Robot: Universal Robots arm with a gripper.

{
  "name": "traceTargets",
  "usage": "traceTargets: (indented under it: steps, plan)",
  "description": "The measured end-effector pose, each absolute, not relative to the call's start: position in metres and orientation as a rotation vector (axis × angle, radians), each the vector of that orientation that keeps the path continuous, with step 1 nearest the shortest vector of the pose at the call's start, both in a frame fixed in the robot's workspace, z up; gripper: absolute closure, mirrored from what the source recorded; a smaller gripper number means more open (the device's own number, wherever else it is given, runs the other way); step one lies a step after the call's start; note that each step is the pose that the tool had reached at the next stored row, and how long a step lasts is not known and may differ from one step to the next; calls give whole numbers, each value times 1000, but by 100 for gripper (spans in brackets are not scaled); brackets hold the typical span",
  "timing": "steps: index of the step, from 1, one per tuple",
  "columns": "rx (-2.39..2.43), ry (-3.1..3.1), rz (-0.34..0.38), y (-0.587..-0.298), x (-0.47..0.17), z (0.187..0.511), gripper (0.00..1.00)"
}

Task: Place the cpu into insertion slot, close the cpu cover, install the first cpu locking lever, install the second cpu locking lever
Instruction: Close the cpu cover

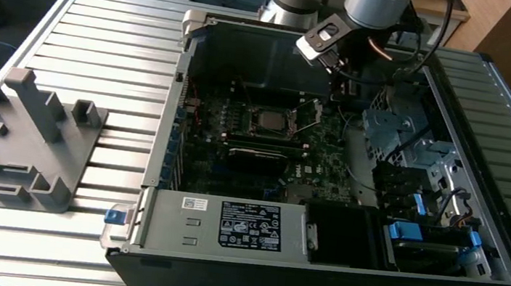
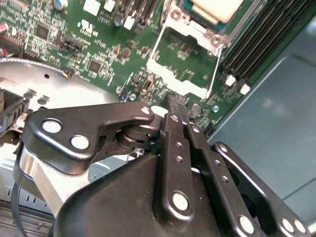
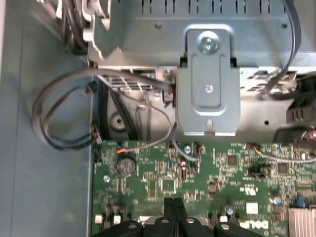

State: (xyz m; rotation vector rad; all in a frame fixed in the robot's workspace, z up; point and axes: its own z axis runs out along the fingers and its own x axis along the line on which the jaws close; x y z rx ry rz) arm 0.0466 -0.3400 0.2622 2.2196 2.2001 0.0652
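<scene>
The cpu (image 1: 268, 120) lies in its socket on the green motherboard inside the open computer case; its pale metal top (image 2: 217, 9) shows in the second wrist view. The cpu cover (image 2: 190, 89), a thin silvery frame, is swung open away from the socket, and the board shows through its window. My gripper (image 2: 176, 101) is shut, its two black fingers pressed together. Its tip is at the cover's free edge; I cannot tell whether it touches. In the exterior view the gripper (image 1: 345, 92) hangs over the board on the socket's right. In the first wrist view the fingertips (image 3: 174, 205) point at the board.
Black memory slots (image 2: 256, 44) run beside the socket. A grey bracket (image 3: 207, 84) and looped cables (image 3: 64, 118) sit by the board's edge. Drive bays with blue clips (image 1: 420, 229) and a labelled metal box (image 1: 226, 223) crowd the case. A grey fixture (image 1: 22, 136) stands on the slatted table.
</scene>
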Motion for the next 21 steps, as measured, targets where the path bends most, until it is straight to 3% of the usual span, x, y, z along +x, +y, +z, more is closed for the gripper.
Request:
traceTargets:
  steps: [21]
  plan:
    - [2220, 2200, 65, -340, 49, 245, 89]
